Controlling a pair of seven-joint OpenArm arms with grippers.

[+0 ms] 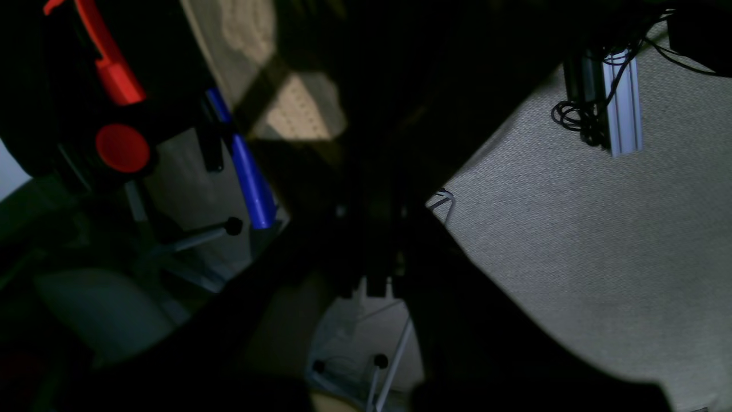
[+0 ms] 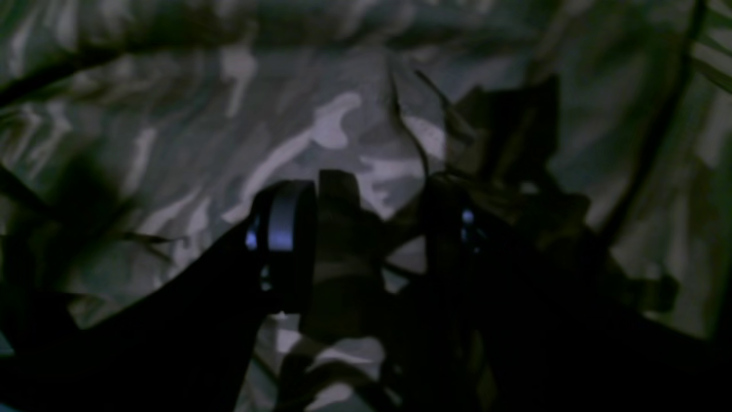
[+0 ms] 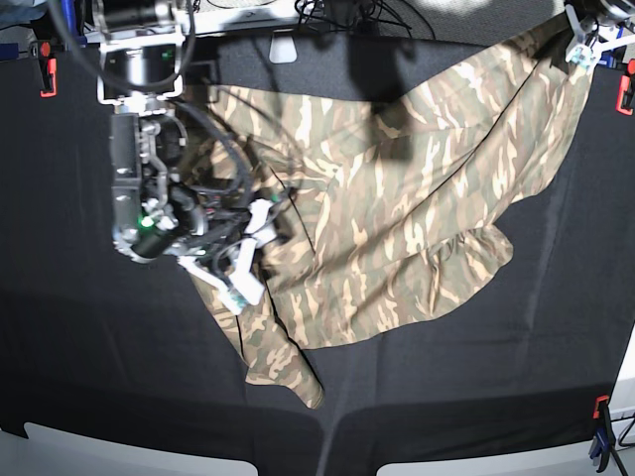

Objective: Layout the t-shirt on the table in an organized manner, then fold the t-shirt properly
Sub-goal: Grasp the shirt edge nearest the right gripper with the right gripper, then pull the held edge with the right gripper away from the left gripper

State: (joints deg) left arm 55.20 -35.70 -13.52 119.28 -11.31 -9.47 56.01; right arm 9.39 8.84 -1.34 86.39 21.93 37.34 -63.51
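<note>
The camouflage t-shirt [image 3: 397, 198] lies crumpled across the far half of the black table [image 3: 476, 397]. One end trails toward the front at the lower left. Its far right corner is pulled up to the table's back right edge, where my left gripper [image 3: 583, 45] is shut on it. In the left wrist view that gripper [image 1: 372, 240] is only a dark shape. My right gripper [image 3: 250, 253] is in the air over the shirt's left part. In the right wrist view the t-shirt [image 2: 171, 143] fills the picture, and the right gripper [image 2: 366, 229] stands open with a raised fold of cloth between its fingers.
Red clamps [image 3: 45, 61] [image 3: 625, 94] hold the black cloth at the back corners, and another clamp [image 3: 599, 412] at the front right. The left wrist view looks past the table edge at a red clamp [image 1: 117, 80], a blue handle [image 1: 249, 177], an aluminium rail [image 1: 620, 103] and carpet [image 1: 572, 257].
</note>
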